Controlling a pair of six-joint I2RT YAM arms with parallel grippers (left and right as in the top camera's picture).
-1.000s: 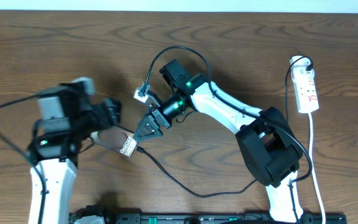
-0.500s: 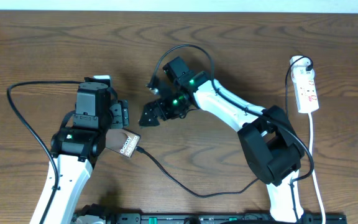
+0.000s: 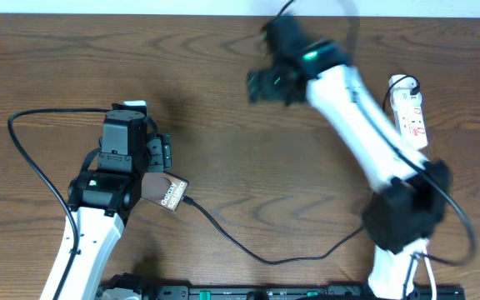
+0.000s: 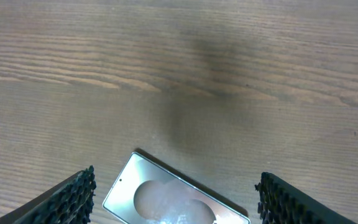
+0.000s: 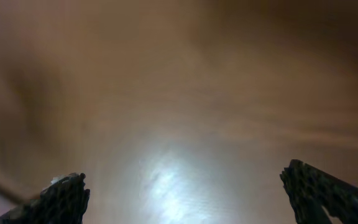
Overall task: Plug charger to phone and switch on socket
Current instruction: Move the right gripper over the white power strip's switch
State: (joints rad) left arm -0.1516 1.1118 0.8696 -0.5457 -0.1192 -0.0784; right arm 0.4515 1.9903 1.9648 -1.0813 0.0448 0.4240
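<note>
The phone (image 3: 170, 195) lies flat at the left, its white label end pointing right. The charger cable (image 3: 248, 254) runs from that end across the front of the table, and its plug tip (image 3: 187, 201) sits against the phone's edge. My left gripper (image 3: 153, 165) hovers open over the phone. In the left wrist view the phone (image 4: 166, 198) lies between the open jaws (image 4: 176, 175), untouched. My right gripper (image 3: 262, 84) is blurred high at the back middle, open and empty (image 5: 184, 174). The socket (image 3: 412, 118) lies at the right with a black plug in its far end.
The socket's white cord (image 3: 421, 192) runs toward the front right, behind the right arm. A robot cable (image 3: 32, 158) loops at the far left. A black rail (image 3: 273, 292) lines the front edge.
My right gripper has left the phone's plug end and swung up toward the back right. The left arm settled over the phone and has stayed there for the last half second.
</note>
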